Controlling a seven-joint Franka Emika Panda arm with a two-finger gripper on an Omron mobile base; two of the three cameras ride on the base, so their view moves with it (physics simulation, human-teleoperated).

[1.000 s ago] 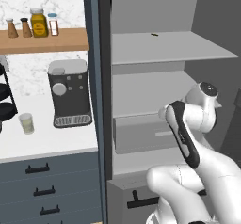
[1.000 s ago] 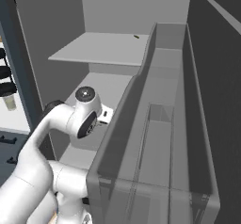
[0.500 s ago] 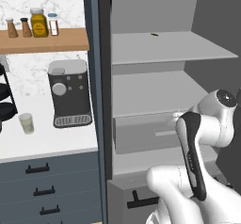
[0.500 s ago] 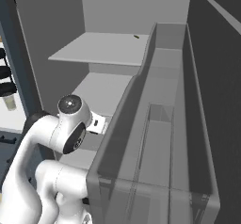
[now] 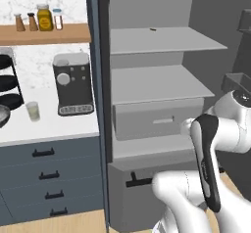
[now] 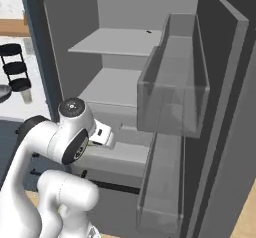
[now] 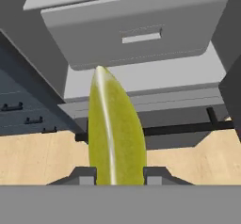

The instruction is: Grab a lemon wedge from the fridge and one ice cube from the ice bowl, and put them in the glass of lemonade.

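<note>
The yellow-green lemon wedge [image 7: 115, 133] stands up between the fingertips of my gripper [image 7: 115, 173], which is shut on it. It is held just outside the open fridge [image 5: 157, 87], in front of and below the fridge's grey drawer [image 7: 136, 35]. My hand [image 6: 102, 136] sits low at the fridge's mouth. The glass of lemonade [image 5: 33, 110] stands on the white counter to the left of the fridge, beside the coffee machine [image 5: 73, 85]. A sliver of the ice bowl [image 5: 2, 115] shows at the left edge.
The fridge door [image 6: 220, 107] stands open on the right with its clear bins [image 6: 175, 82]. A black tiered rack [image 5: 10, 82] is on the counter, jars [image 5: 44, 17] on a wooden shelf above, and blue-grey drawers [image 5: 49, 178] below.
Both base pictures have shifted, so the base has drawn back from the fridge. The arm has folded back and lower, still carrying the wedge.
</note>
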